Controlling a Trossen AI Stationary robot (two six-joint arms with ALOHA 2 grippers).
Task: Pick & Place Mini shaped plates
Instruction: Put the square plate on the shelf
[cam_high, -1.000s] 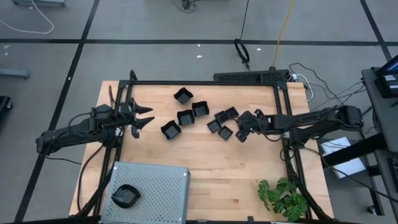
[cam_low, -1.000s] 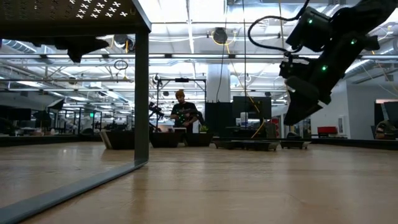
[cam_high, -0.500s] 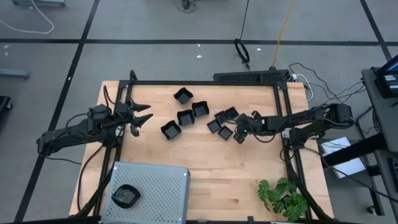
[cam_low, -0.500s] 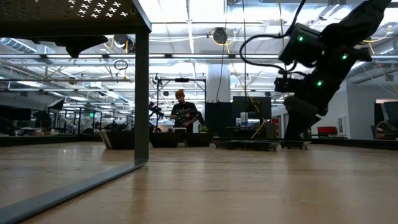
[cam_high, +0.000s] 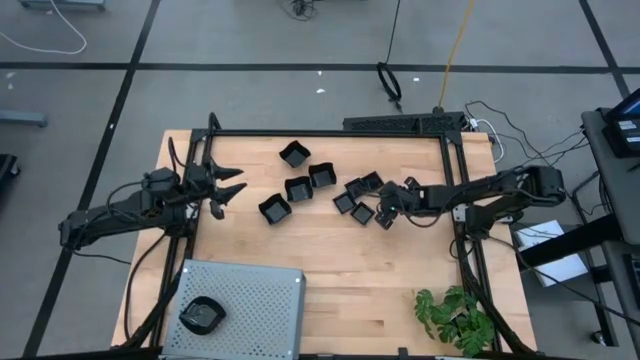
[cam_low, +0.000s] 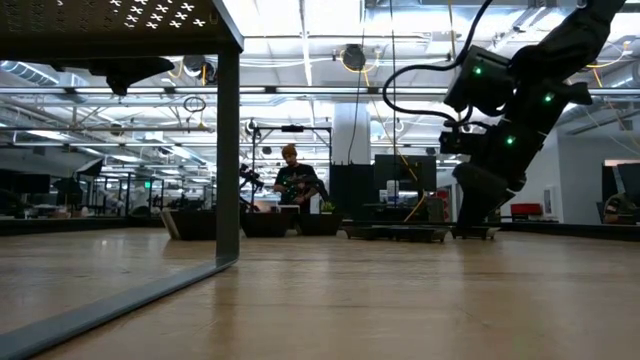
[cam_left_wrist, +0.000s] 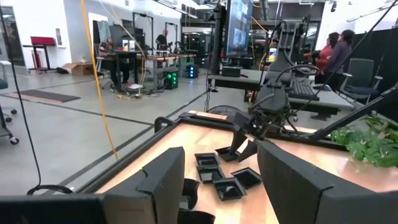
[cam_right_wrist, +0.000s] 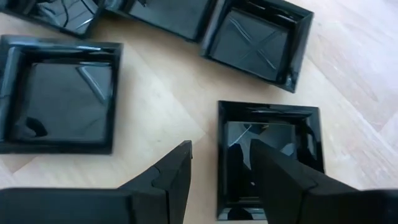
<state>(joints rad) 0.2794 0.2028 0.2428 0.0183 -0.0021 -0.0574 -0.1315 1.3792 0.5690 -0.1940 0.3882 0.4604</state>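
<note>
Several mini shaped plates, glossy black and mostly square, lie loose on the wooden table (cam_high: 330, 260), with a group (cam_high: 298, 188) at mid-table and a cluster (cam_high: 358, 198) to its right. My right gripper (cam_high: 383, 212) slants down over that cluster, low above the table (cam_low: 470, 222). It is open (cam_right_wrist: 219, 152) and straddles one wall of a square plate (cam_right_wrist: 292, 143): one finger over the plate's inside, one outside. My left gripper (cam_high: 236, 185) waits open and level at the table's left, clear of the plates (cam_left_wrist: 221, 151). My right gripper has a fingertip (cam_right_wrist: 264, 162) over the square plate's floor and the other (cam_right_wrist: 177, 165) over bare wood beside the plate's wall (cam_right_wrist: 222, 134). The wall stands free in the gap. Whether either finger touches the plate I cannot tell.
A grey perforated tray (cam_high: 255, 295) sits at the near left with a round black dish (cam_high: 203, 315) on it. A green plant (cam_high: 455, 315) stands at the near right. A black frame (cam_high: 330, 133) borders the table. Bare wood lies between the plates and the near edge.
My right gripper has come down and a little toward the table's left, onto the right-hand cluster of plates, and stays open. The plates have not moved.
</note>
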